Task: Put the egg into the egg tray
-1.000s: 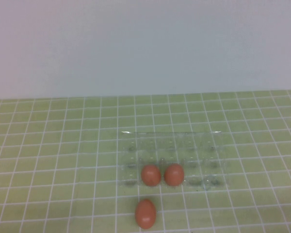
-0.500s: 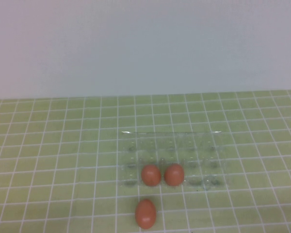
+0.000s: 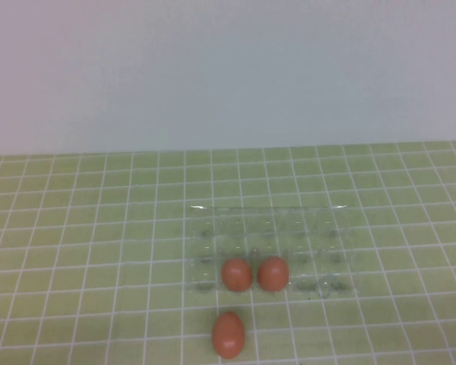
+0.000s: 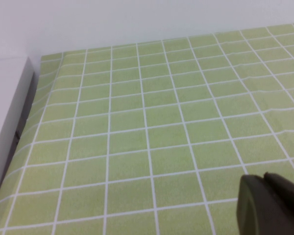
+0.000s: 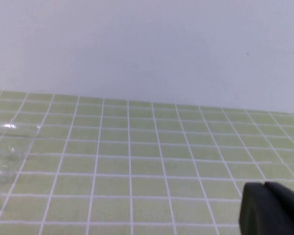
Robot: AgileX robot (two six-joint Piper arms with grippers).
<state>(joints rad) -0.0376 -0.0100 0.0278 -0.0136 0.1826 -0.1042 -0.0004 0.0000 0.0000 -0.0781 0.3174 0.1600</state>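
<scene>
Green gridded surface (image 3: 76,228), we see the egg (image 3: 228,334) lying just before the egg tray (image 3: 270,247), two eggs (image 3: 254,274) seated in its near row, left gripper (image 4: 272,205) and right gripper (image 5: 269,208) each seen only at its own wrist view's corner, jaws together.

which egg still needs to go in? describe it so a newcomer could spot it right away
Find the clear plastic egg tray on the green grid cloth; two brown eggs sit side by side in its near row. The egg to move lies alone on the cloth just nearer the robot than that row, outside any cup. In the wrist views, the left pincer and right pincer show only partly.
</scene>
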